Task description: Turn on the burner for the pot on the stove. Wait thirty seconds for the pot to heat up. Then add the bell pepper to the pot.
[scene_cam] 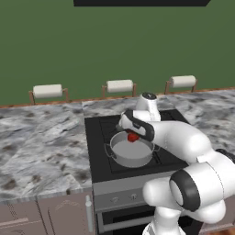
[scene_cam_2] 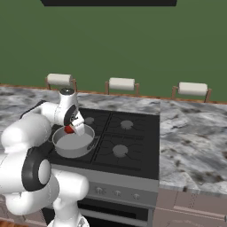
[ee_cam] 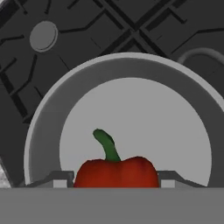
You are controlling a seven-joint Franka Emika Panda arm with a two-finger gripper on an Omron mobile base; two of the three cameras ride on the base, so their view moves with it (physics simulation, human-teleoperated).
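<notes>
The grey pot (scene_cam: 131, 153) (scene_cam_2: 73, 142) (ee_cam: 131, 105) sits on the front left burner of the black stove (scene_cam: 98, 151) (scene_cam_2: 128, 146) (ee_cam: 87, 39). My gripper (scene_cam: 132, 137) (scene_cam_2: 71, 129) (ee_cam: 116, 179) hangs just above the pot's far rim, shut on the red bell pepper (scene_cam: 133, 137) (scene_cam_2: 69, 129) (ee_cam: 116, 171). In the hand view the pepper, green stem up, is held between the fingertips (ee_cam: 61, 178) over the pot's pale empty inside. One loop handle (ee_cam: 199, 54) shows at the pot's side.
Marble counter (scene_cam: 41, 142) (scene_cam_2: 195, 142) lies on both sides of the stove. Three paper towel holders (scene_cam: 119, 86) (scene_cam_2: 122, 84) stand along the green back wall. Small knobs (scene_cam: 124, 198) (scene_cam_2: 117, 193) sit on the grey front panel. A grey burner cap (ee_cam: 43, 36) lies beyond the pot.
</notes>
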